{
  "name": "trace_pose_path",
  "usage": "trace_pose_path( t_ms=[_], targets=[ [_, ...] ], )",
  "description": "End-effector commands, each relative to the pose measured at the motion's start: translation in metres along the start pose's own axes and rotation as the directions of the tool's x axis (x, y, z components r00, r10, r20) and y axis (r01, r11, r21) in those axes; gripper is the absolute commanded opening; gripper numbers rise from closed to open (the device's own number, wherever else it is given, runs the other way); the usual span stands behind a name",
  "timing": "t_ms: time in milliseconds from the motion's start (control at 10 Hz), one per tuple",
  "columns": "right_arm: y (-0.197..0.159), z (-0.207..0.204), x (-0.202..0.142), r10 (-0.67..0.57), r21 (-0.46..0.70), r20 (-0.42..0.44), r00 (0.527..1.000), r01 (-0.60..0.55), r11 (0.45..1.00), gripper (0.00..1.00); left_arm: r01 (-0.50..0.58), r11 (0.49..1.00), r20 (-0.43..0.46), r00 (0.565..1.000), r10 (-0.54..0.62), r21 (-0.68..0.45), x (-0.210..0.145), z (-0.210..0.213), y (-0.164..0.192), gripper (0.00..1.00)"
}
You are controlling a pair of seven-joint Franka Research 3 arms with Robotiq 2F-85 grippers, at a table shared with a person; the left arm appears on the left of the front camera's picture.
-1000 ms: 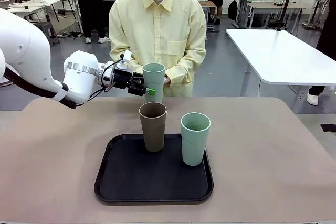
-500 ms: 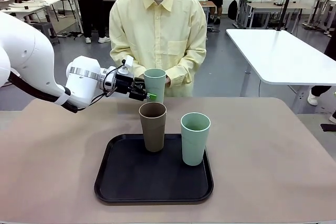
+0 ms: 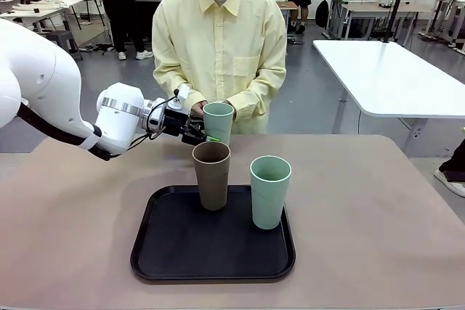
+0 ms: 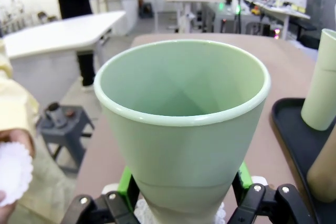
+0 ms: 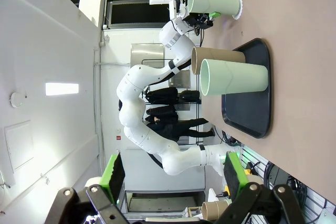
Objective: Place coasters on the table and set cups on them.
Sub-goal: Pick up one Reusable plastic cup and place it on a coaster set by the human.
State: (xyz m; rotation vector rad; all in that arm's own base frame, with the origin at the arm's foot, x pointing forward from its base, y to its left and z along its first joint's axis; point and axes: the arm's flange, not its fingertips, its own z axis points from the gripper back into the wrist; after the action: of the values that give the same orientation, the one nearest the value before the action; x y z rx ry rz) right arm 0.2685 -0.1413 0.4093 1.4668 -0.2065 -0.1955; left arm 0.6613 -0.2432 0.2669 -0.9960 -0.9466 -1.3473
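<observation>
My left gripper is closed on the lower body of a mint green cup, one green pad pressed to each side of the wall. The cup is upright with its mouth facing up. It is positioned at the far side of the table, directly in front of the person and behind the black tray. In the right wrist view, the base of this cup meets a white scalloped coaster that lies flat on the table. The lacy edge of the same coaster shows beneath the cup between my fingers in the left wrist view. A second coaster is in the person's hand, clear of the table surface. The brown cup and the second mint green cup stand upright on the tray, the brown one to the left and slightly farther back, the two near each other but apart. I cannot tell from the front view whether my held cup touches the brown cup, whose rim overlaps its base. My right gripper has its jaws spread fully apart with nothing between the pads, and it is held well away from the cups and the tray.
</observation>
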Motion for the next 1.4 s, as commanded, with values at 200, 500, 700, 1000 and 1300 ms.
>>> trace_pose_path(
  t_ms=[200, 500, 700, 1000, 1300],
  targets=[
    [0.0003, 0.0006, 0.0000, 0.004, 0.012, 0.000, 1.000, -0.004, 1.000, 1.00, -0.009, 1.000, -0.018, 1.000, 0.009, -0.001, 0.0029, -0.0033, 0.0047, 0.85],
    [0.0003, 0.0006, 0.0000, 0.004, 0.012, 0.000, 1.000, -0.004, 1.000, 1.00, -0.021, 1.000, -0.019, 1.000, 0.021, -0.003, 0.0018, -0.0048, 0.0076, 0.85],
    [0.0003, 0.0006, 0.0000, 0.004, 0.012, 0.000, 1.000, -0.004, 1.000, 1.00, -0.030, 1.000, -0.022, 0.999, 0.030, -0.007, 0.0009, -0.0049, 0.0088, 0.85],
    [0.0003, 0.0006, 0.0000, 0.004, 0.012, 0.000, 1.000, -0.004, 1.000, 1.00, -0.044, 0.999, -0.018, 0.999, 0.044, -0.004, -0.0005, -0.0060, 0.0099, 0.85],
    [0.0003, 0.0006, 0.0000, 0.004, 0.012, 0.000, 1.000, -0.004, 1.000, 1.00, -0.051, 0.999, -0.021, 0.998, 0.051, -0.014, -0.0015, -0.0043, 0.0104, 0.92]
  ],
)
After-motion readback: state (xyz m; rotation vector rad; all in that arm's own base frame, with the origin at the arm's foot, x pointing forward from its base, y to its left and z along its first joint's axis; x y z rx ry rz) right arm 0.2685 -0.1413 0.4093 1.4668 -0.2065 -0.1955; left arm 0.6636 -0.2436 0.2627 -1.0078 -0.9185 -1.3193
